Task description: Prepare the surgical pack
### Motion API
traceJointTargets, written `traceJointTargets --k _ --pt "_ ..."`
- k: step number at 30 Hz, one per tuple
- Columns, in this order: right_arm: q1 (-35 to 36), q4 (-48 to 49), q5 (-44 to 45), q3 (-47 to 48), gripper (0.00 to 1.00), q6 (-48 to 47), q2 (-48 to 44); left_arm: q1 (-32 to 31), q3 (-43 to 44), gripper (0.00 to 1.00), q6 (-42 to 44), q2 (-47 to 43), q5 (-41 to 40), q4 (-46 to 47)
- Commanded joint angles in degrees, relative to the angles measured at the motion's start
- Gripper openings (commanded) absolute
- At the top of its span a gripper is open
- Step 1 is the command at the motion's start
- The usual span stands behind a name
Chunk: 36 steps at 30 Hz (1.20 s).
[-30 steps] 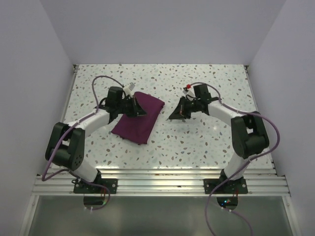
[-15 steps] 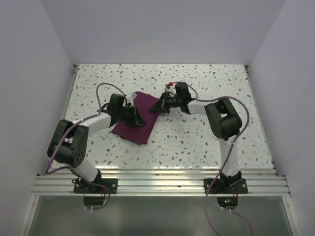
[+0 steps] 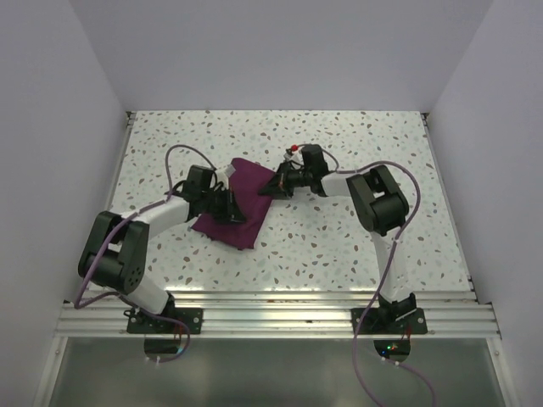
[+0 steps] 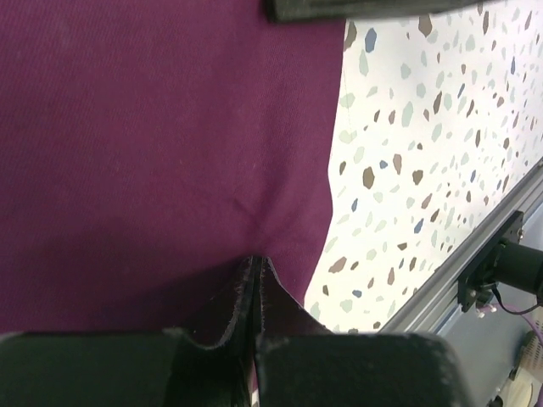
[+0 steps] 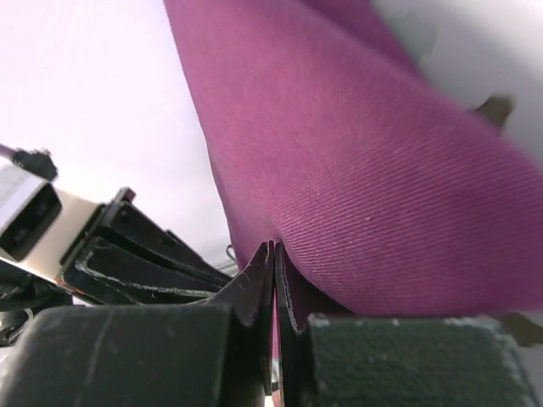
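The surgical pack shows as a folded plum-purple cloth (image 3: 248,193) lying on the speckled table left of centre. The steel tray, instruments, white pads and orange strips are out of sight. My left gripper (image 3: 232,209) sits on the cloth's near left part; in the left wrist view its jaws (image 4: 257,264) are shut, touching the cloth (image 4: 153,127). My right gripper (image 3: 270,186) is at the cloth's right edge; in the right wrist view its jaws (image 5: 273,254) are shut with nothing between them.
White walls close the table on the left, back and right. An aluminium rail (image 3: 271,305) runs along the near edge and shows in the left wrist view (image 4: 475,271). Bare speckled tabletop (image 3: 356,246) lies right of and in front of the cloth.
My right gripper swung left from the table's middle to the cloth's right edge. My left gripper slid a little nearer along the cloth.
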Motion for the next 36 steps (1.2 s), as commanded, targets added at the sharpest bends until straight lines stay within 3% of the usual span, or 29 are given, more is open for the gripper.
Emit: traceJointTargets --k 1,8,13,17,21,22,23,24,27,28,32,34,36 --pt "-2.27 -4.07 1.37 3.18 0.00 -4.44 1.03 -0.13 -1.91 0.00 2.29 -3.46 -0.07 -6.76" --pt "-5.61 -16.01 2.51 8.45 0.00 -11.64 -2.39 -0.13 -0.69 0.00 1.59 -12.58 -2.61 -12.89" --pt "-5.88 -41.91 12.51 9.52 0.00 -27.38 -10.82 -0.13 -0.33 0.00 -0.43 -20.15 -6.13 -15.11" --pt "-5.62 -47.32 17.10 -3.27 0.00 -30.98 -24.06 -0.13 -5.16 0.01 -4.29 -27.61 -6.48 -11.78" --pt "-5.35 -50.22 22.19 -15.07 0.02 -33.62 -37.18 -0.13 -11.21 0.15 -6.49 -32.02 -4.73 -9.31" --pt "-5.44 -50.92 22.99 -18.92 0.10 -33.89 -39.64 -0.13 -12.19 0.29 -7.72 -33.42 -4.46 -8.35" --pt "-5.35 -51.01 24.47 -20.88 0.20 -33.98 -42.36 -0.13 -13.24 0.34 -8.51 -34.22 -4.11 -7.65" --pt "-5.44 -50.93 25.18 -22.64 0.46 -33.63 -46.66 -0.13 -15.25 0.39 -9.13 -35.01 -3.33 -6.86" --pt "-5.44 -49.53 25.98 -29.05 0.95 -31.88 -54.05 -0.13 -18.77 0.45 -12.12 -37.38 -1.48 -3.60" --pt "-5.35 -48.91 26.24 -31.85 0.99 -31.09 -55.65 -0.13 -19.31 0.46 -13.17 -38.00 -1.04 -2.73" --pt "-5.35 -45.22 25.02 -38.37 0.99 -27.66 -62.59 -0.13 -21.86 0.51 -15.11 -40.19 -0.85 -1.40" --pt "-5.35 -40.04 23.34 -43.10 0.99 -25.73 -68.10 -0.13 -22.57 0.62 -15.81 -43.08 -2.44 -0.96" --pt "-5.44 -35.49 24.91 -46.10 0.99 -22.13 -72.17 -0.13 -23.71 0.64 -16.08 -45.03 -3.40 -0.78"
